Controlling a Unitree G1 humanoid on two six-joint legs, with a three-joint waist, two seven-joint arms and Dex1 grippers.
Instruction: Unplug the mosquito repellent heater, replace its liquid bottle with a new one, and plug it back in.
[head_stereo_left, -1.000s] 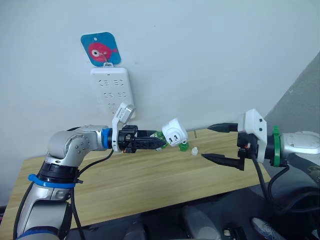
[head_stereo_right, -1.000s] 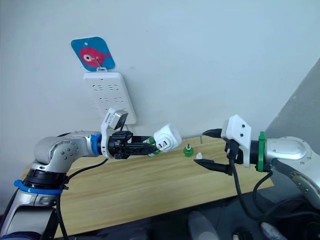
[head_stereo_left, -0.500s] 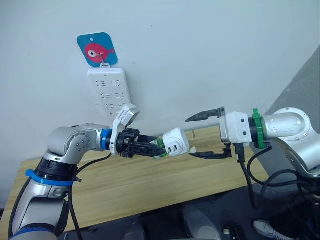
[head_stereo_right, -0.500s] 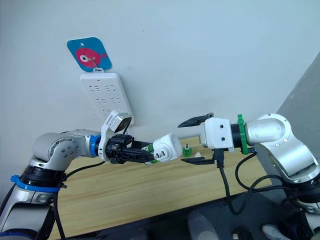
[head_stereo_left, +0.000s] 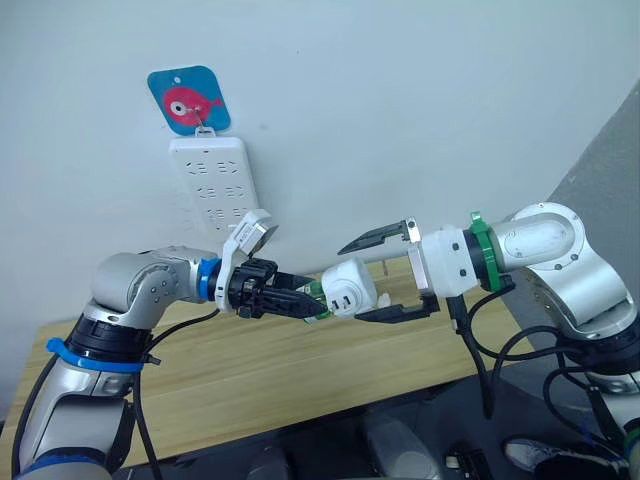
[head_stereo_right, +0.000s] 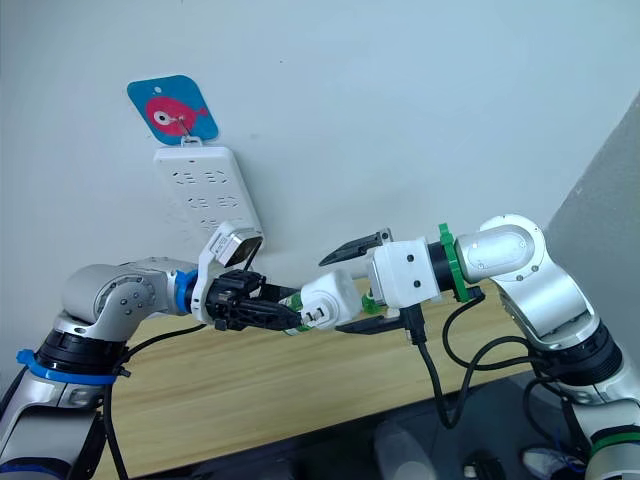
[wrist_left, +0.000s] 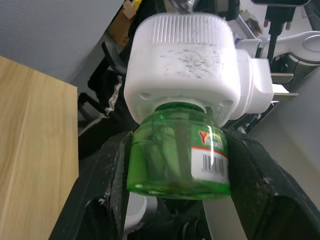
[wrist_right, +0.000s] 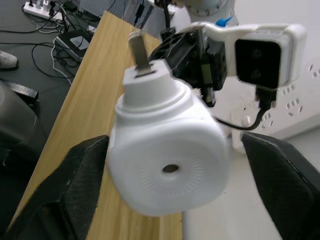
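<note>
Heater (head_stereo_left: 349, 290): white, rounded, unplugged; held in the air above the table, between the two grippers, with a green bottle (wrist_left: 179, 152) screwed into its underside; whether this bottle is the used one or the new one cannot be told.
Left gripper (head_stereo_left: 305, 297): jaws pinching the green bottle on both sides.
Right gripper (head_stereo_left: 375, 277): jaws spread, one finger above and one below the heater, not seen to touch it.
Progress, as judged: unplugging done; plugging back in is left; bottle exchange apparently in hand.
Second green item (head_stereo_right: 372, 301): partly hidden behind the heater, near the table's far edge.
Table (head_stereo_left: 300, 365): light wood, set against a white wall.
Power strip (head_stereo_left: 213, 188): white, hung upright on the wall beneath a blue tag with a pink fish (head_stereo_left: 189, 101); sockets unoccupied.
</note>
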